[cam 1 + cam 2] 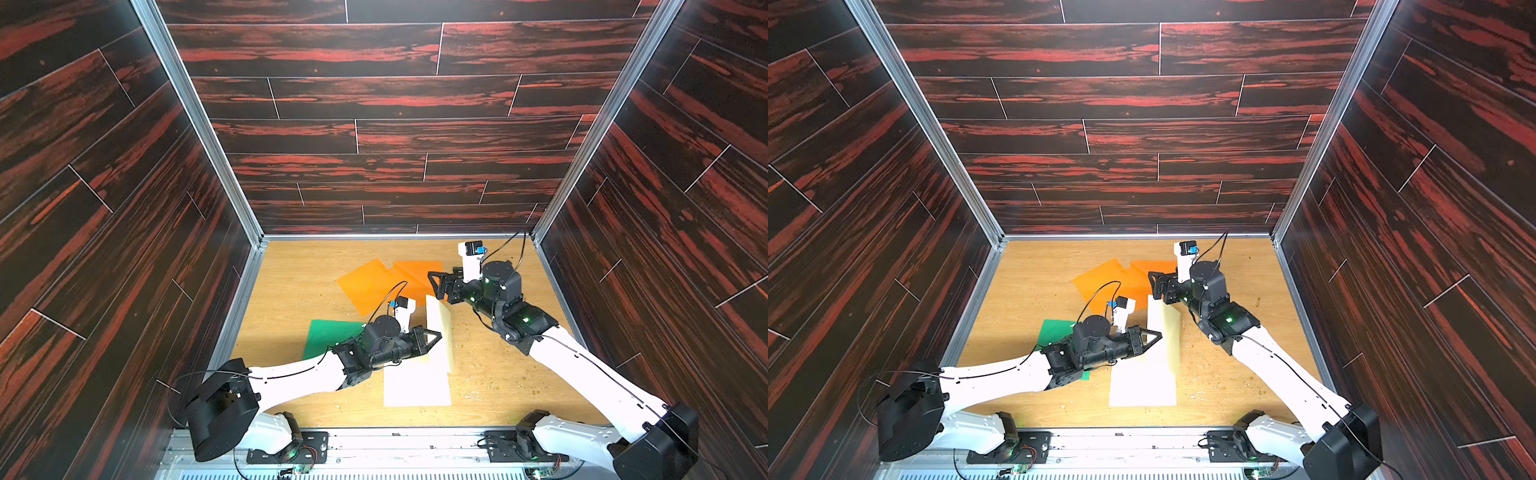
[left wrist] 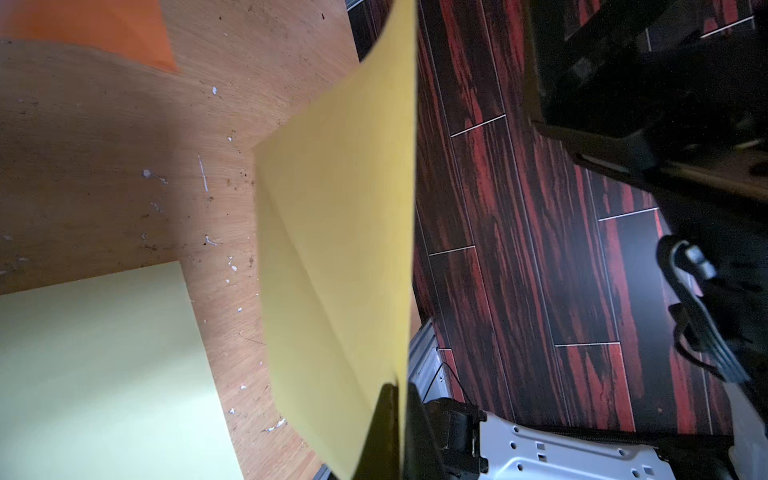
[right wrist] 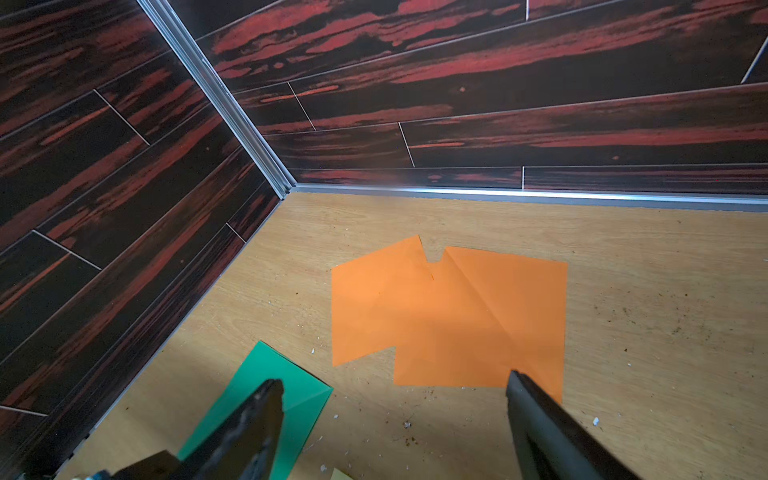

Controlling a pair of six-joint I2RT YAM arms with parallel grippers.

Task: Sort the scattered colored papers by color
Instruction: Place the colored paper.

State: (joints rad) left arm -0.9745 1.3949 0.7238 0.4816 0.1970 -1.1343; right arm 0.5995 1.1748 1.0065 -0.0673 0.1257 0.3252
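Green paper [image 1: 328,336]: lies flat on the wooden table [image 1: 291,291] on the left, partly under the left arm. It is apart from the other colours and looks sorted. How many sheets are there cannot be told.
Orange papers [image 3: 374,303]: at least two sheets overlap loosely toward the back wall. They are grouped by colour but fanned, not squared.
Left gripper [image 1: 438,334]: pressed together on one edge of a cream sheet, as the left wrist view shows.
Held cream sheet [image 2: 340,232]: stands on edge, curved, above the table just behind the flat cream paper. Whether its lower edge touches anything cannot be told.
Flat cream paper [image 1: 415,384]: lies near the front rail, clear of green and orange. It is the likely home for the held sheet.
Right gripper [image 1: 434,286]: jaws spread wide and holding nothing, over the near corner of the orange papers.
Done: three colour areas exist and no stray sheet shows among the wrong colour.
Left: lay the held cream sheet on its pile, and perhaps tidy the orange overlap.
Stage: judged near the end.
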